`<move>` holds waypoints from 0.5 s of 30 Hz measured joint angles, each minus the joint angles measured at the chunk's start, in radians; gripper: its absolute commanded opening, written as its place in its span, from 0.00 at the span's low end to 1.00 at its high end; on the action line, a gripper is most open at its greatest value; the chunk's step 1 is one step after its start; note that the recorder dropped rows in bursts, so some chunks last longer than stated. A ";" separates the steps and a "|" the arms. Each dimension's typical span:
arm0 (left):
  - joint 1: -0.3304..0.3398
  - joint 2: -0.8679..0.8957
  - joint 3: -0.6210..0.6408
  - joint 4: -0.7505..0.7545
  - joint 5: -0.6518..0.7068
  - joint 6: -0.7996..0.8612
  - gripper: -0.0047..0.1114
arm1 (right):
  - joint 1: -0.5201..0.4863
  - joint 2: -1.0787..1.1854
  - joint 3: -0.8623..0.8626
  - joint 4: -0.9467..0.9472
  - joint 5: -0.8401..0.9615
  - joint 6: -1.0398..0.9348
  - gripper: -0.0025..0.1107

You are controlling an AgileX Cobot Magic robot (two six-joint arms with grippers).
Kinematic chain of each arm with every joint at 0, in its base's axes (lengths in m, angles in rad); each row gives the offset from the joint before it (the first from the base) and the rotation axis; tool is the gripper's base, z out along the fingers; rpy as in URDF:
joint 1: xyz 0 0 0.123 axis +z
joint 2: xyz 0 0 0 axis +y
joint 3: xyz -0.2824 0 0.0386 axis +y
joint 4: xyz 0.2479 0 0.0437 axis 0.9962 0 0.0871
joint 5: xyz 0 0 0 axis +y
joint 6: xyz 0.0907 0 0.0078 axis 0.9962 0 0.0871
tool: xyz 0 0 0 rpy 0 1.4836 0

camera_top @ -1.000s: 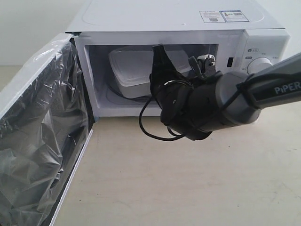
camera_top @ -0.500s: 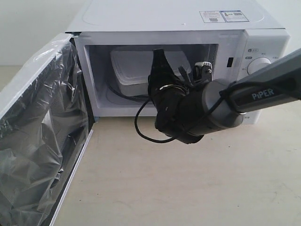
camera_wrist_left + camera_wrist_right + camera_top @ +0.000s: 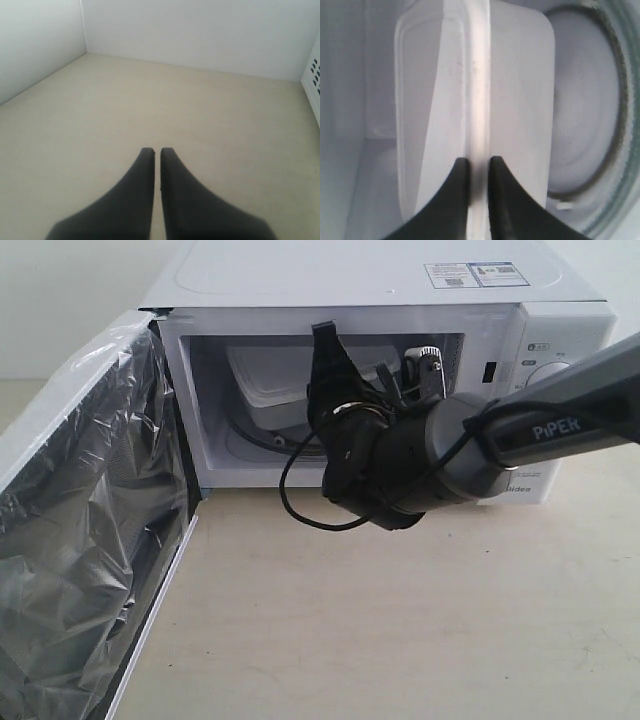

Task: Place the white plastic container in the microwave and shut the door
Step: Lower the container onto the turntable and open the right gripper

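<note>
right gripper (image 3: 475, 162): i see its fingers pinching the rim of the container (image 3: 262, 390).
container: inside the microwave (image 3: 350, 280), over the glass turntable (image 3: 245, 443); i cannot tell if it rests there.
door (image 3: 80, 540): swung wide open, film crinkled.
left gripper (image 3: 156, 151): fingers pressed nearly together, holding nothing, above the table (image 3: 200, 110).

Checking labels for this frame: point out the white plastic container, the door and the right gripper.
white plastic container (image 3: 265, 390), exterior view, its visible left portion.
door (image 3: 90, 530), exterior view, film-covered inner face.
right gripper (image 3: 478, 161), right wrist view, midway between fingertips at the container's rim.
</note>
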 measured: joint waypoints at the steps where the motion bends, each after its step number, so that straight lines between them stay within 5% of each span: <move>1: 0.000 0.000 0.000 0.000 0.000 0.000 0.08 | -0.002 0.000 0.000 0.005 0.014 -0.004 0.02; 5: 0.000 0.000 0.000 0.000 0.000 0.000 0.08 | -0.002 0.000 0.000 0.019 0.055 -0.018 0.05; 12: 0.000 0.000 0.000 0.000 0.000 0.000 0.08 | -0.002 -0.002 0.000 0.039 0.056 -0.036 0.46; 15: 0.000 0.000 0.000 0.000 0.000 0.000 0.08 | -0.002 -0.006 0.000 0.043 0.051 -0.045 0.48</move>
